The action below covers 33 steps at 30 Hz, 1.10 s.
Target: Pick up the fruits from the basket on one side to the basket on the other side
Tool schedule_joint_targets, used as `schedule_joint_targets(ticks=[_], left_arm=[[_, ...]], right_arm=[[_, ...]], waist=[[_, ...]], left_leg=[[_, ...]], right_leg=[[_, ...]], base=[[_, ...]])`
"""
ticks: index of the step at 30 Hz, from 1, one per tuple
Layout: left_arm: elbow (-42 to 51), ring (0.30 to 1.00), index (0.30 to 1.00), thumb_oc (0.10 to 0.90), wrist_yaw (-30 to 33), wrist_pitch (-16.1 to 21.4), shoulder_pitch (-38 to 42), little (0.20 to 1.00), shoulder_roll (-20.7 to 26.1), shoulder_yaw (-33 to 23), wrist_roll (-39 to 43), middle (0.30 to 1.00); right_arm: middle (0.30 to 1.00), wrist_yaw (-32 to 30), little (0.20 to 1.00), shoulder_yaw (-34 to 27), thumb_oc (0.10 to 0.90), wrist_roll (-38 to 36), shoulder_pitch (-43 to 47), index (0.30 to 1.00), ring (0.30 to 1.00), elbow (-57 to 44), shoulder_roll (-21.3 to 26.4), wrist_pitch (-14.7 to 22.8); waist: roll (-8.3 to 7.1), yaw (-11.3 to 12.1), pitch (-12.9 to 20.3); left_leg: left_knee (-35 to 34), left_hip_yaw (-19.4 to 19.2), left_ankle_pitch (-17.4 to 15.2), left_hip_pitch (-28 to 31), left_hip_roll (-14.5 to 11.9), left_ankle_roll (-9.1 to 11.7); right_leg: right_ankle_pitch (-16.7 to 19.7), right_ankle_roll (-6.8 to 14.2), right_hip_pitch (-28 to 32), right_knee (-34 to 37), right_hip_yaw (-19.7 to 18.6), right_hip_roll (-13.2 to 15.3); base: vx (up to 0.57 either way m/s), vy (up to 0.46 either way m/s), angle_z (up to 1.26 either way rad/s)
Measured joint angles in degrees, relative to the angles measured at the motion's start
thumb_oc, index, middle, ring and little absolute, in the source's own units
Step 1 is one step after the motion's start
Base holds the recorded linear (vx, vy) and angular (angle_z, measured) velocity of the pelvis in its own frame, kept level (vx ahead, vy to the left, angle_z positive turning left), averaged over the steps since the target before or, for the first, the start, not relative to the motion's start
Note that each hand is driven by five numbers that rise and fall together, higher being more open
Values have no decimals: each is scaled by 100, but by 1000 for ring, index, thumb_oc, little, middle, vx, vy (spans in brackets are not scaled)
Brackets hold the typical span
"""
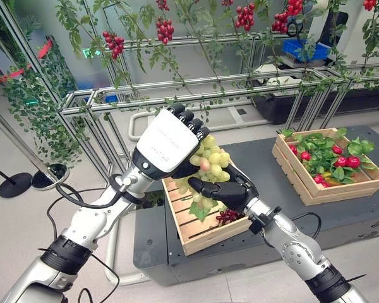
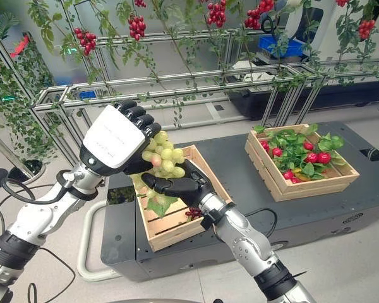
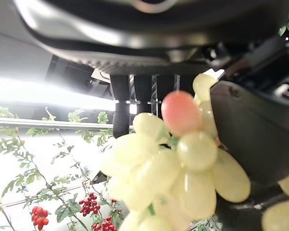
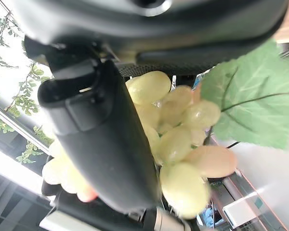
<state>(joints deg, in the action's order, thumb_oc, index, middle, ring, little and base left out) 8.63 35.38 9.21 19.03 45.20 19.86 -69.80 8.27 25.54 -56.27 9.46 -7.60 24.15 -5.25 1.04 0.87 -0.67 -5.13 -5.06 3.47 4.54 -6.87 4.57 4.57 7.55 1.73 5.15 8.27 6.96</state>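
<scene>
- Both hands meet above the near crate [image 1: 199,230]: the left hand [image 1: 167,142] curls over a green grape bunch [image 1: 208,165] from the top, and the right hand [image 1: 224,188] wraps it from below.
- Dark red grapes [image 1: 227,216] lie in that crate under the bunch.
- Far right on the dark table [image 1: 265,158], well apart, sits a second crate [image 1: 331,165] of red fruit and leaves.
- Bare tabletop lies between the crates.
- Behind, a metal trellis [image 1: 196,88] with hanging red berry clusters [image 1: 165,28] runs along the table's far edge.

Lab: aluminium frame [image 1: 196,85], fake vines [image 1: 31,107]
</scene>
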Motion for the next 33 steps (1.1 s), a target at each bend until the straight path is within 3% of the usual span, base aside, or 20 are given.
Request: schedule_joint_targets(ticks=[11,13,14,15,16,28,33], left_arm=[[79,300,300,400,3,215,0,300,31,-13,-526,300],[112,462,462,508,3,237,0,462,42,-30,-608,462],[148,462,462,508,3,242,0,462,53,-50,-609,462],[164,766,766,711,7,243,0,766,54,-67,-609,766],[169,900,900,800,29,243,0,900,54,-95,-609,900],[460,900,900,800,347,234,-15,900,77,-464,-603,900],[795,900,900,800,555,67,-170,900,85,-690,-576,900]], right_arm=[[300,-64,300,19,400,434,-8,300,300,-5,196,-47],[300,-69,300,18,400,469,-9,300,300,-21,221,-47],[300,-110,300,9,400,520,-28,300,300,-101,242,-47],[300,-143,300,5,400,571,-31,300,300,-138,248,-47],[300,-195,300,-7,400,645,-31,300,300,-198,248,-46],[300,-263,300,-231,400,1148,-34,300,300,-588,243,3],[300,-322,300,-511,400,1373,-113,300,300,-606,238,65]], waist=[[-15,-12,-3],[-27,-10,-12],[-43,-9,-21],[-52,-10,-27],[-66,-11,-36],[-216,-115,-129],[-219,-185,-133]], left_leg=[[-1,-2,0,-1,-1,0],[-1,-2,-1,-2,-1,0],[-2,-2,-1,-4,-2,0],[-3,-2,-1,-4,-2,0],[-3,-3,-2,-4,-1,-1],[-2,-22,-20,-2,-1,-24],[0,-118,-45,19,-7,-15]], right_leg=[[0,0,-4,0,-2,1],[-1,1,-5,0,-2,1],[-1,1,-7,0,-2,2],[-1,1,-7,0,-3,2],[-1,1,-7,0,-4,2],[-2,0,-20,0,-26,3],[-2,1,-52,1,-112,-10]], base=[[0,0,0],[0,0,0],[0,0,0],[0,0,0],[0,0,0],[0,0,0],[-5,-21,-8]])
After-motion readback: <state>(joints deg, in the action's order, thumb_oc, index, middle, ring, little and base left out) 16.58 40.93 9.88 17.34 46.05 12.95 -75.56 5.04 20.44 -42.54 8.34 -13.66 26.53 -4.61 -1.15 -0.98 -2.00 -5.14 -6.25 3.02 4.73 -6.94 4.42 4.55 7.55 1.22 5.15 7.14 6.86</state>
